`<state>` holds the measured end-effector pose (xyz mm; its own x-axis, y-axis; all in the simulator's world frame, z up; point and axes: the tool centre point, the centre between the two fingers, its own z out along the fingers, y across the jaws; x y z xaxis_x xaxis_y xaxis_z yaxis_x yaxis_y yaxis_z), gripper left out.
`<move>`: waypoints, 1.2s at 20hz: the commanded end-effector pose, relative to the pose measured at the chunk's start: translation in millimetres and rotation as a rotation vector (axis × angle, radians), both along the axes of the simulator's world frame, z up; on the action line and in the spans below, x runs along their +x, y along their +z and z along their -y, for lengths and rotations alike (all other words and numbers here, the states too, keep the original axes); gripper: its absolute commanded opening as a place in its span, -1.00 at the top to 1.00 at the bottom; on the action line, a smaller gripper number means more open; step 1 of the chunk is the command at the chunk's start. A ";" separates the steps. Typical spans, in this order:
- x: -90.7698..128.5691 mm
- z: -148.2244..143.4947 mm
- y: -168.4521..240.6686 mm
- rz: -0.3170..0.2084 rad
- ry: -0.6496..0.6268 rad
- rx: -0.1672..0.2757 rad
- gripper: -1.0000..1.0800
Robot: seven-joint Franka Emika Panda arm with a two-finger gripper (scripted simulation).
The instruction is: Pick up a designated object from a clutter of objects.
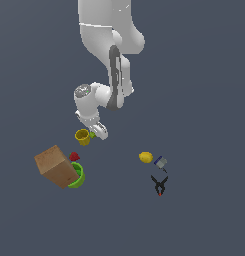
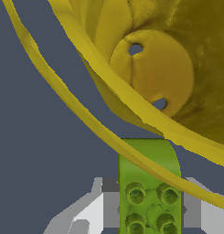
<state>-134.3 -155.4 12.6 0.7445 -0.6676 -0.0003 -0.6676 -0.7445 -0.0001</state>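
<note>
1. Green blocky piece [image 2: 149,192] is the tiny studded one, and in the wrist view it sits right between the two gripper fingers [image 2: 201,215], one close on each side of it. Whether the pads actually press on it is hard to call, so the grip can't be confirmed.
2. Going from the exterior view's left: a brown box [image 1: 55,166] lies tilted, with the lime-green bowl [image 1: 77,177] tucked against its lower corner and a small red piece [image 1: 74,157] just above the bowl.
3. Next over is the yellow cup [image 1: 82,136], lying just beside the gripper [image 1: 95,131]. A sliver of the bright green piece [image 1: 92,134] peeks out between the cup and the gripper.
4. Wrist view is mostly filled by that cup [image 2: 154,68], its rim cutting across the upper end of the green piece, so the two are very near or touching.
5. White arm [image 1: 111,55] comes down from the top of the frame to that spot.
6. Well apart on the exterior view's right: a yellow lemon [image 1: 146,157], a grey-blue item [image 1: 160,162] just beside it, and a black clamp [image 1: 159,185] below them.
</note>
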 end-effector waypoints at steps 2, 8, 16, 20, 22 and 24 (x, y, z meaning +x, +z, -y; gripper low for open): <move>0.2 0.2 -0.2 0.000 0.000 0.000 1.00; 0.0 -0.1 0.2 0.000 0.000 0.000 1.00; -0.2 -10.7 14.6 0.000 0.000 0.001 1.00; -0.4 -22.2 30.4 0.000 0.000 0.001 1.00; -0.6 -29.2 40.2 0.000 -0.001 0.002 1.00; -0.8 -36.9 51.0 0.000 -0.001 0.002 1.00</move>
<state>-135.0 -124.2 55.5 0.7440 -0.6681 -0.0016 -0.6681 -0.7440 -0.0013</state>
